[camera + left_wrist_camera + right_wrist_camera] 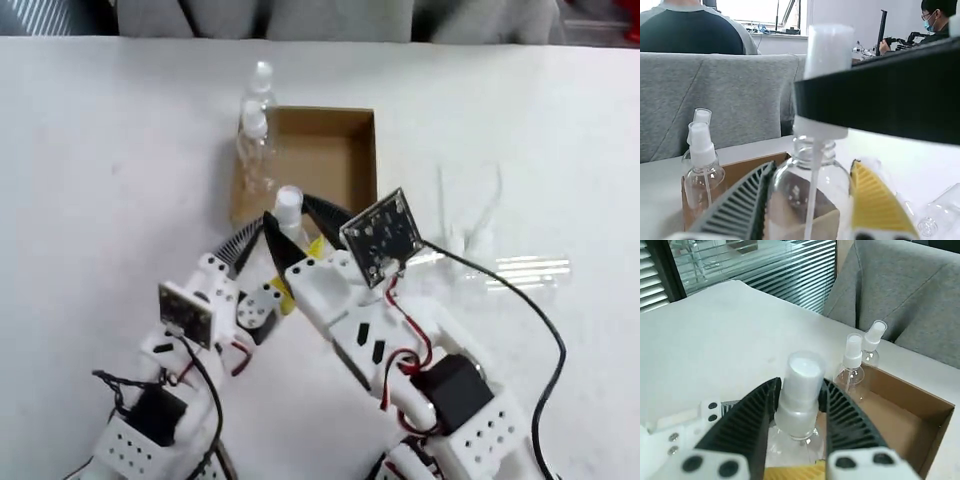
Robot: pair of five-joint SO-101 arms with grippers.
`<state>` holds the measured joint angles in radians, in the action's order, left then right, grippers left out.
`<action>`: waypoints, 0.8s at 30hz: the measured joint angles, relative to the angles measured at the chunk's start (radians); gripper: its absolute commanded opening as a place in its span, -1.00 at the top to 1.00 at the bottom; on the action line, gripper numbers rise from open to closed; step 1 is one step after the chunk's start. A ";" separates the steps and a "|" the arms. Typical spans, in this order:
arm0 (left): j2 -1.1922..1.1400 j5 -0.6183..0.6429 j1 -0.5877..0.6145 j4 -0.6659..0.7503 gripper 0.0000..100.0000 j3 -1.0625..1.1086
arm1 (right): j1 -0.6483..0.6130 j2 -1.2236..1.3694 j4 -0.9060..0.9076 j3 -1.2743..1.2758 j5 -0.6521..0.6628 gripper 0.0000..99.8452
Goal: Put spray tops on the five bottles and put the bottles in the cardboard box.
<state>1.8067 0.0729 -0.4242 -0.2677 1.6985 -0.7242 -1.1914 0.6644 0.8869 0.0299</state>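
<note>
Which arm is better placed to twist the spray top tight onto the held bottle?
Right. The right gripper clasps the spray top from both sides, while the left gripper holds the bottle by its body below, so it can probably only steady it.

A white table (100, 150) stands before grey upholstered cushions (740, 95); slatted window blinds (765, 267) hang beyond it.

This has the look of an office doubling as a robotics lab: a white worktable (90, 150) set against grey upholstered seating (740, 95), slatted blinds (765, 265) on the windows, a cable-strewn desk (775, 33) behind, and small bare-wired robot arms (400, 360).
</note>
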 measured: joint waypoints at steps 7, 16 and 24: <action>0.000 0.000 0.000 0.000 0.95 0.000 | 0.000 -0.014 -0.049 0.038 0.000 0.96; 0.000 0.000 0.002 0.000 0.95 0.000 | 0.000 -0.015 -0.051 0.038 0.000 0.97; 0.000 0.002 0.005 0.000 0.95 0.000 | 0.015 0.071 -0.075 0.040 0.000 0.96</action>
<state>1.8067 0.0744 -0.4196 -0.2677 1.6985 -0.7089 -1.1208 0.5892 0.9268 0.0299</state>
